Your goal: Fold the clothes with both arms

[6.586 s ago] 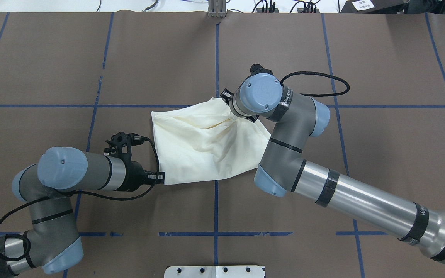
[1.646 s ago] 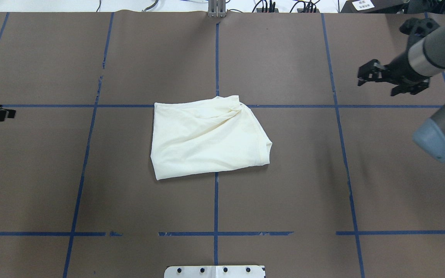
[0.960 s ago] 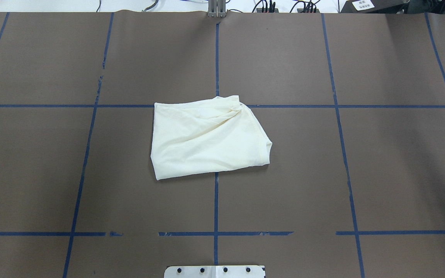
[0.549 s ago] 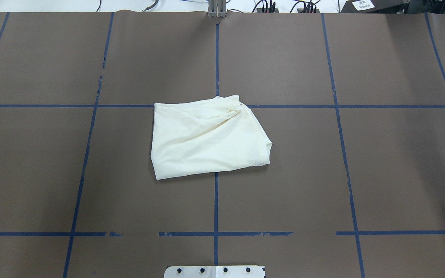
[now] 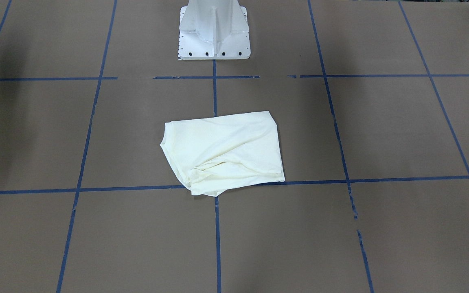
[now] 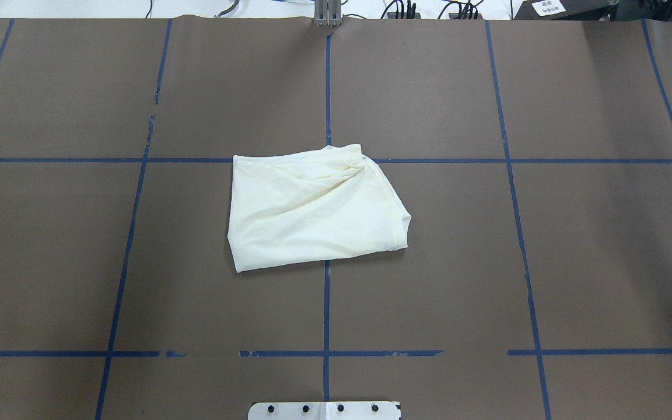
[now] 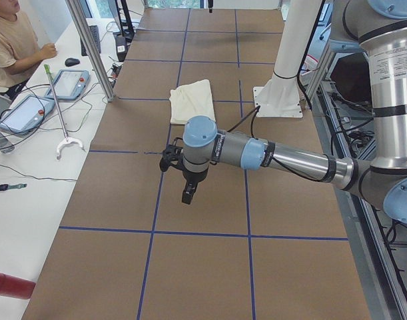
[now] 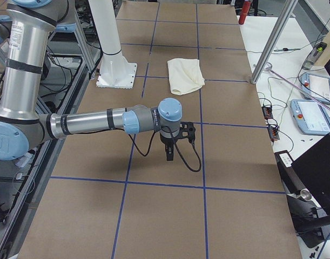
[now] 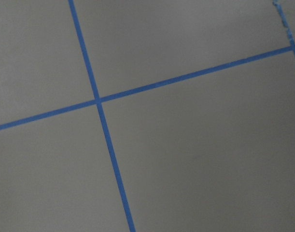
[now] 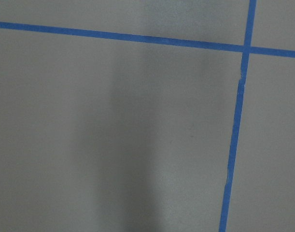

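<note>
The cream shirt [image 6: 312, 210] lies folded into a rough rectangle at the middle of the brown table, free of both grippers; its print is hidden. It also shows in the front view [image 5: 226, 152], the left side view [image 7: 193, 100] and the right side view [image 8: 185, 74]. My left gripper [image 7: 188, 193] hangs over bare table far from the shirt, pointing down; I cannot tell if it is open. My right gripper [image 8: 169, 154] hangs likewise at the other end; I cannot tell if it is open. Both wrist views show only table and blue tape.
The white pedestal base [image 5: 214, 36] stands at the robot's side of the table. Blue tape lines [image 6: 326, 87] grid the brown surface. An operator [image 7: 13, 40] sits at a side bench with tablets [image 7: 70, 81] and cables.
Both arms have let go of the shirt and pulled out sideways, leaving the overhead view. The shirt has lain still, folded, for the last second.
</note>
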Available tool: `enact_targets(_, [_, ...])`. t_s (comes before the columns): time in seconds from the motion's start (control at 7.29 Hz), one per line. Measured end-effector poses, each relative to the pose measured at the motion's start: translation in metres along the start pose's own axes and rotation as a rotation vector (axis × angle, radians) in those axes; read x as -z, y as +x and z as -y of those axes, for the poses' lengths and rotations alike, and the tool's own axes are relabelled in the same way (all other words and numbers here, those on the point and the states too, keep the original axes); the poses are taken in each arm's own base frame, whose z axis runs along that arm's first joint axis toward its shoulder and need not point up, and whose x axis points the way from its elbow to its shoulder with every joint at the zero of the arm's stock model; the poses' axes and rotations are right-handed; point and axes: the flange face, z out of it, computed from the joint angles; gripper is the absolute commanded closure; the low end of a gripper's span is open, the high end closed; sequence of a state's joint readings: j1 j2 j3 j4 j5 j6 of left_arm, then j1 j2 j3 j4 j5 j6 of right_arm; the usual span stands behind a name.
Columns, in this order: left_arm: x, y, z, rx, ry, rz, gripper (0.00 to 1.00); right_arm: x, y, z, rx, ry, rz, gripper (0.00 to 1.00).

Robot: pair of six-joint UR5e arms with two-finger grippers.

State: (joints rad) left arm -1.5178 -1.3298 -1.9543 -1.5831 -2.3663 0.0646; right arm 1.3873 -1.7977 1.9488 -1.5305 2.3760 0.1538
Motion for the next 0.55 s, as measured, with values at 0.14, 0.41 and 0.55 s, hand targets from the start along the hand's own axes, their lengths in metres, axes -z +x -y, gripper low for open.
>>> enact_targets(0.14, [-0.0063, -0.0056, -0.007, 0.013, -0.014, -0.003, 0.0, -0.0006, -0.0005, 0.0004, -0.001, -0.003, -0.004, 0.0])
enact_targets(0.41, [-0.0093, -0.007, -0.0102, 0.018, -0.02, -0.013, 0.0, 0.0011, -0.0033, 0.0009, 0.004, 0.0, -0.003, 0.0])
enact_targets(0.55, [-0.0092, -0.0033, -0.0101, 0.021, -0.018, -0.052, 0.0, 0.0009, -0.0032, 0.0, 0.004, -0.001, -0.001, 0.0])
